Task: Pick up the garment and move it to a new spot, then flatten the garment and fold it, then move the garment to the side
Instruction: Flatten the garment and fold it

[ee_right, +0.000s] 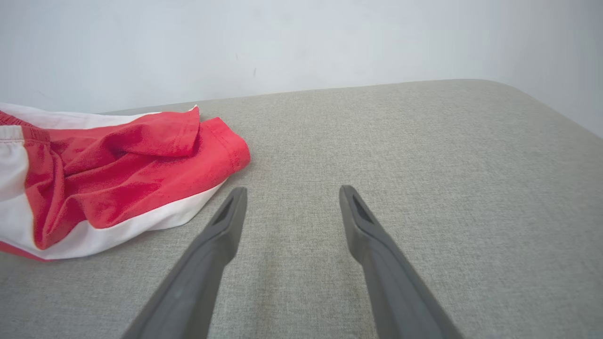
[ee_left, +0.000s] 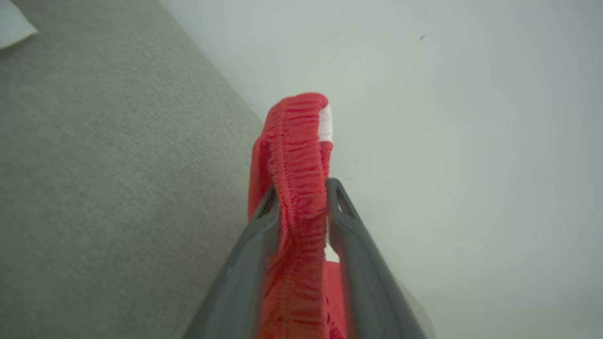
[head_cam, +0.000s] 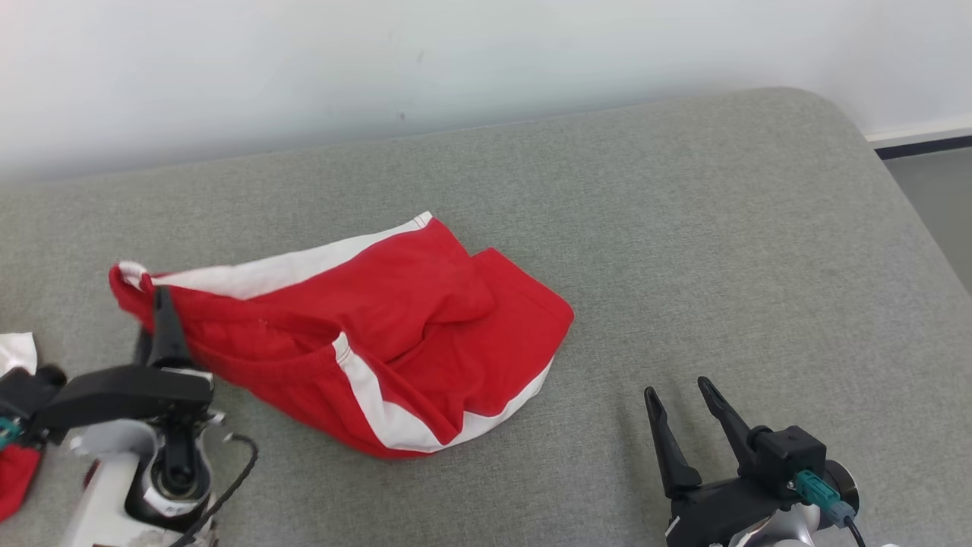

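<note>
Two grippers: nearest, the right gripper (head_cam: 677, 387) hovers spread wide and empty over the grey cushion (head_cam: 721, 228). The left gripper (ee_left: 301, 187) pinches the waistband (ee_left: 299, 136), plain in its wrist view, of one red-and-white garment (head_cam: 395, 319) lying mid-cushion.

Nothing can be read in these views: no text, label, brand, number or sign. The garment (head_cam: 364, 319) is plain red cloth with white bands and carries no legible print or tag.
</note>
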Motion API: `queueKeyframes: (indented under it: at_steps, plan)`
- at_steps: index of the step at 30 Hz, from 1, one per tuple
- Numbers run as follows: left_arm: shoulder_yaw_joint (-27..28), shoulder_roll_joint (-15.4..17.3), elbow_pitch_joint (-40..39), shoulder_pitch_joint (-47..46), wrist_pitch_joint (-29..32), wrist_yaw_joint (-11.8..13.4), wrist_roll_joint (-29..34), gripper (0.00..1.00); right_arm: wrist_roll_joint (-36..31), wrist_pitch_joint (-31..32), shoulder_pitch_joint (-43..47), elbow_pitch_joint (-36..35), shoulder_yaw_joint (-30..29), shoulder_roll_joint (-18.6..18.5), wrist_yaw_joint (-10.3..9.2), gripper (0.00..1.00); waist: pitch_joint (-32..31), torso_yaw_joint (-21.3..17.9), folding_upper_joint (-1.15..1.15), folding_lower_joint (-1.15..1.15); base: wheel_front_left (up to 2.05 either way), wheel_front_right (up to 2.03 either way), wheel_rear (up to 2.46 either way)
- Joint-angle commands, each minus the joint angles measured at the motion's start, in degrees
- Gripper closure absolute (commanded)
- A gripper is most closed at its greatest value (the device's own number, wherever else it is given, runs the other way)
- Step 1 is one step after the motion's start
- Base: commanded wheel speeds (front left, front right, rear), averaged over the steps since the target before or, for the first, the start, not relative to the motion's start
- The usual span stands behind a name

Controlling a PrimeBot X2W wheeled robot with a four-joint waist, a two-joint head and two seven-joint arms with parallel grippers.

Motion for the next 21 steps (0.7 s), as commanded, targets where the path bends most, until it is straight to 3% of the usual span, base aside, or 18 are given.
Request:
queueKeyframes:
  at_steps: [1, 8, 11, 14, 17, 21]
  plan:
    - [0.73, 0.28, 2.06, 0.88, -0.68, -0.58, 1.63, 0.00, -0.54, 0.13, 0.20, -0.25, 0.05, -0.23, -0.11, 0.00, 0.24, 0.46, 0.00, 0.00, 0.00, 0.00, 0.00]
    - [1.67, 0.23, 10.61, 0.88, -1.36, -2.47, 7.58, 0.00, -0.58, 0.60, 0.47, -1.35, -0.43, -0.53, -0.11, 0.00, 0.73, 1.36, 0.00, 0.00, 0.00, 0.00, 0.00]
    - [-1.49, -0.77, 9.76, 1.08, 0.26, -4.98, 9.18, 0.00, -0.60, 0.55, 0.88, -1.51, -0.90, -0.56, -0.11, 0.00, 0.78, 1.92, 0.00, 0.00, 0.00, 0.00, 0.00]
    - [-6.69, -1.17, 7.98, 1.02, 6.16, -6.90, 11.15, 0.00, -0.60, 0.71, 1.07, -1.52, -1.20, -0.47, -0.11, 0.00, 0.64, 2.53, 0.00, 0.00, 0.00, 0.00, 0.00]
    - [-12.21, -0.42, 6.36, 0.93, 12.38, -5.68, 14.11, 0.00, -0.59, 0.91, 0.91, -1.70, -1.03, -0.29, -0.11, 0.00, 0.42, 2.87, 0.00, 0.00, 0.00, 0.00, 0.00]
    - [-16.54, 1.70, 4.81, 0.32, 15.83, -0.81, 19.42, 0.00, -0.54, 0.91, 0.72, -1.73, -0.83, -0.10, -0.11, 0.00, 0.24, 2.93, 0.00, 0.00, 0.00, 0.00, 0.00]
